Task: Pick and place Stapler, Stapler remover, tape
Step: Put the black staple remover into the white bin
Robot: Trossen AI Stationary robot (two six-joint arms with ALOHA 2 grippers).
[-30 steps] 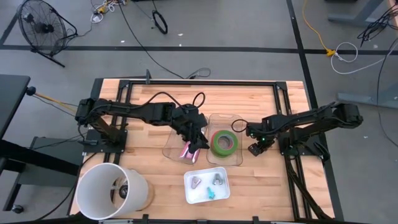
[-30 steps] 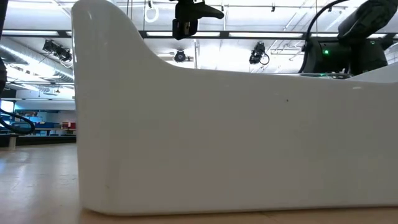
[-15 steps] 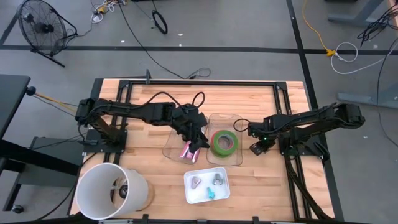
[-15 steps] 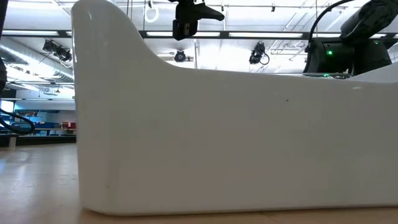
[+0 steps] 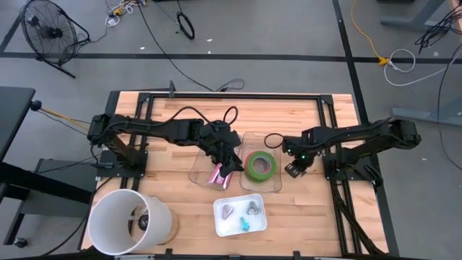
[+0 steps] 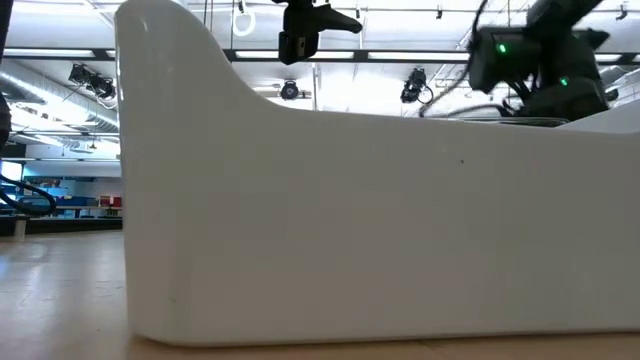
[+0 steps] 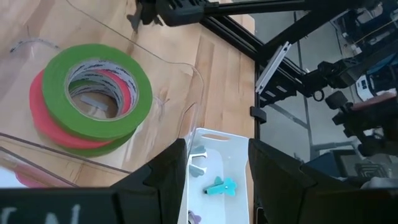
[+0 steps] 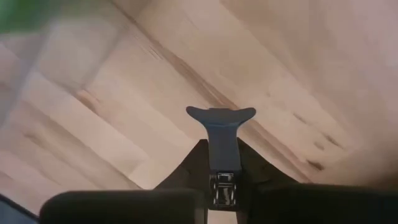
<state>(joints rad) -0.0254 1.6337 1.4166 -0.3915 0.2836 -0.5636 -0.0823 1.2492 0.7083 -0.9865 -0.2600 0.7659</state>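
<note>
Stack of flat tape rings (image 5: 260, 165), green over red over green, lying in a clear plastic tray (image 5: 253, 136) at mid-table; no print legible on them. Blurred lettering on the left wrist's own housing, unreadable. Left gripper (image 5: 225, 167) over a second clear tray, just beside a pink object (image 5: 216, 175), fingers apart with nothing seen between them, unchanged. Right gripper (image 5: 292, 170) over bare wooden table (image 5: 180, 108) just beside the tray, now clenched and nearer than a second ago. Small white tray (image 5: 219, 225) of oddments near the front edge.

left hand (image 5: 225, 171) half open, right hand (image 5: 291, 168) closed.
</note>
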